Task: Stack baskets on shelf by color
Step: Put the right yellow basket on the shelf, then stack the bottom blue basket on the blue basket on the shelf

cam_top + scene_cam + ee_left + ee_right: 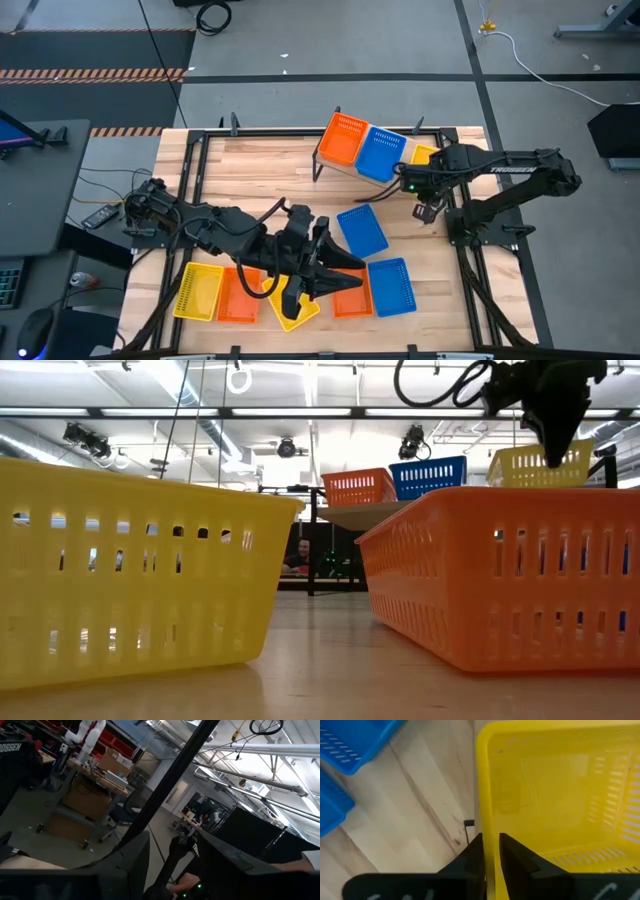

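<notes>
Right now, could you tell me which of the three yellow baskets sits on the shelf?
The yellow basket under the right gripper, beside the blue basket on the shelf; the other two lie on the table.

A robotics lab: exposed ceiling trusses point(260, 767), workbenches point(95, 780), and a white robot arm point(90, 732) behind.

**Lettering check: one partial word, little else**

In the left wrist view, white letters "OSSEN" sit on a dark arm segment point(15, 760), well off from that gripper's own fingers. The right arm point(515, 170) carries white lettering too small to read.
</notes>
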Robot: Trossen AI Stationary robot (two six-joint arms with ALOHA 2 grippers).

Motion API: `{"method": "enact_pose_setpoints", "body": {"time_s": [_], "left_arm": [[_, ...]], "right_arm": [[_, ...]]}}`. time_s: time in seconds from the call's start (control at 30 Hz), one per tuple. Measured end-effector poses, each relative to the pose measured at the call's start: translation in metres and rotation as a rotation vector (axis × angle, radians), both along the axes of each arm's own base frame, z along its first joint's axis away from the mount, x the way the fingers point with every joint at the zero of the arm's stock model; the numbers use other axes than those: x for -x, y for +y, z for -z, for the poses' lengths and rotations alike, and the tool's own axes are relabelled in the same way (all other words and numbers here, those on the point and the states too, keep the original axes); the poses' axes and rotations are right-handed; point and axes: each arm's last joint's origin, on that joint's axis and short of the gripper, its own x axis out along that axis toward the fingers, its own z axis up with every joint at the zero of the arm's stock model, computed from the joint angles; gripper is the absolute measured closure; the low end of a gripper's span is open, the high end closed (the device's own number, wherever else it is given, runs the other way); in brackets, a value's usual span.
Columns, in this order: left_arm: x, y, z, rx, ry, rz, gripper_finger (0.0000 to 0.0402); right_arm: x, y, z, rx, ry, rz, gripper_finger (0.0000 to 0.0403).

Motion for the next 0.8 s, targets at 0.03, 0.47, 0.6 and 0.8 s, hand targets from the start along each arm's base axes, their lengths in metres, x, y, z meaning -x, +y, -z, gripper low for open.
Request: {"method": "enact_pose_setpoints", "body": {"time_s": [0.03, 0.47, 0.6, 0.8], "left_arm": [[0.0, 0.0, 0.0, 0.0, 0.0, 0.0, 0.023], [-0.001, 0.0, 0.003, -0.019, 0.03, -0.001, 0.023], [0.0, 0.0, 0.01, -0.081, 0.096, -0.006, 0.023], [0.004, 0.018, 0.029, -0.15, 0.358, -0.028, 0.023]], "right_arm": [[0.0, -0.001, 0.0, 0.002, 0.0, 0.004, 0.0339], [-0.001, -0.007, -0.001, 0.023, -0.018, 0.022, 0.033], [0.002, -0.005, -0.015, -0.012, -0.022, 0.027, 0.0329], [0.005, 0.005, -0.058, -0.054, -0.222, 0.049, 0.0314]]}}
